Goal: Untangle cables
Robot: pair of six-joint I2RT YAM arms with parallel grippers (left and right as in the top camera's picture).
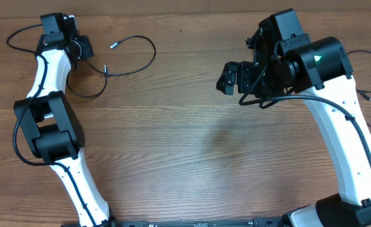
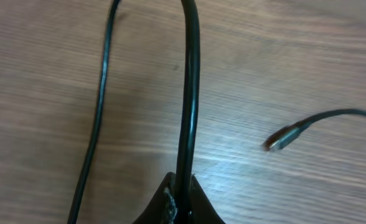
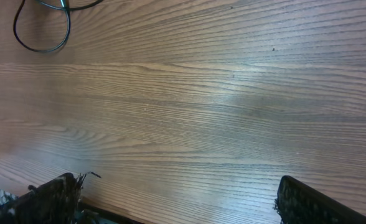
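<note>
- The wooden table (image 1: 192,157) was mostly bare through the middle, with the work gathered at its far left corner.
- The right arm (image 1: 337,120) reached in over the middle of the table, and the left arm (image 1: 53,113) stretched out to the far left.
- The cables (image 1: 144,60) lay at the far left as one loose open loop, curling out to the right of the left arm's wrist and back. I could not tell from overhead whether any strands were knotted.
- The right gripper (image 1: 226,77) hung over bare wood with its jaws spread wide and nothing between them, well apart from the cables.
- The left gripper (image 2: 182,200) was pinched closed on one strand, which ran straight up from its tips in the wrist view. A second strand lay beside it, to the left.
- A small plug (image 2: 279,140) rested free on the wood, near the held strand but not touching it.
- I judged this the separating step: one strand held, the other not yet taken.
- The next move called for the left gripper to carry the held strand to the right, while the right gripper stayed back.
</note>
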